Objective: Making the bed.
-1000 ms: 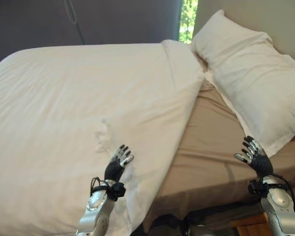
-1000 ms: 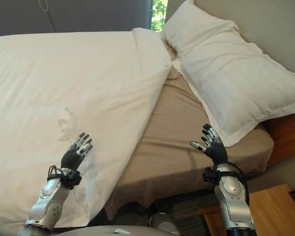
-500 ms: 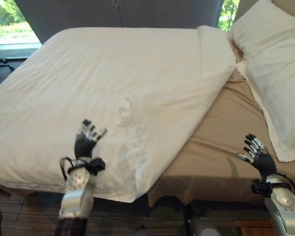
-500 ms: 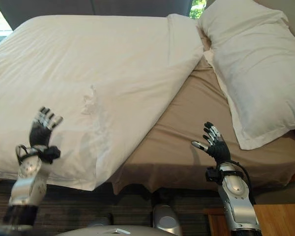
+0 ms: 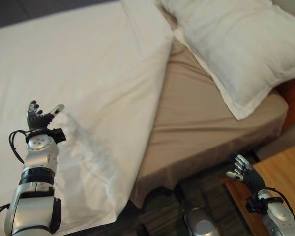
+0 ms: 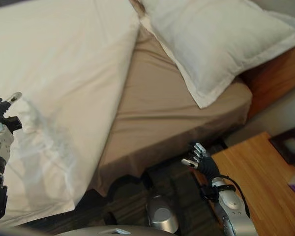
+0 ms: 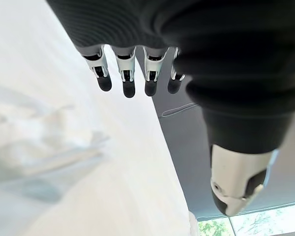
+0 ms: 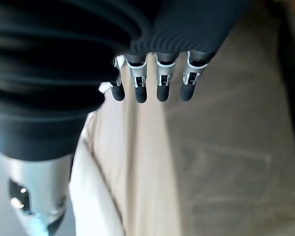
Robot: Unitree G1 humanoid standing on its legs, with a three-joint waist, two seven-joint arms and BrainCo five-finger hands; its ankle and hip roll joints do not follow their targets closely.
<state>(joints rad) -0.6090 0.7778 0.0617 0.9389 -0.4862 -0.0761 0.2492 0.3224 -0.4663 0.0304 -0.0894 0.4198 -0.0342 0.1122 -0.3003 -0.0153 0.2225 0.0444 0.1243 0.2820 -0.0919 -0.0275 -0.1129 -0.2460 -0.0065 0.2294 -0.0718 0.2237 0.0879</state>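
Nearest, low on the right: right hand point(image 5: 245, 173), fingers loosely spread, holding nothing, hanging off the bed's side above dark floor point(image 6: 137, 206) and just beside a wooden nightstand point(image 6: 265, 182). On that nightstand's far corner, a small dark frame-like item point(image 6: 289, 144), too small to identify.

On the left, raised over the near part of the white duvet point(image 5: 64, 73): left hand point(image 5: 38, 117), fingers and thumb relaxed and apart, gripping nothing, clear of the cloth. Same in the left wrist view: straight dark-tipped fingers point(image 7: 128, 78) above the white duvet, thumb point(image 7: 238, 182) apart, nothing between them. Close beside that hand, a crumpled, wrinkled patch in the duvet, running down toward its near corner at the bed's edge.

Farther in: duvet covering the left and middle of the bed, its right edge slanting diagonally, leaving a tan fitted sheet point(image 5: 196, 123) bare on the right side. Beyond, at the head of the bed: large white pillow point(image 6: 211, 39) lying on the tan sheet, its near corner reaching close to the mattress edge. Brown wooden bed frame point(image 6: 273, 78) just past it.
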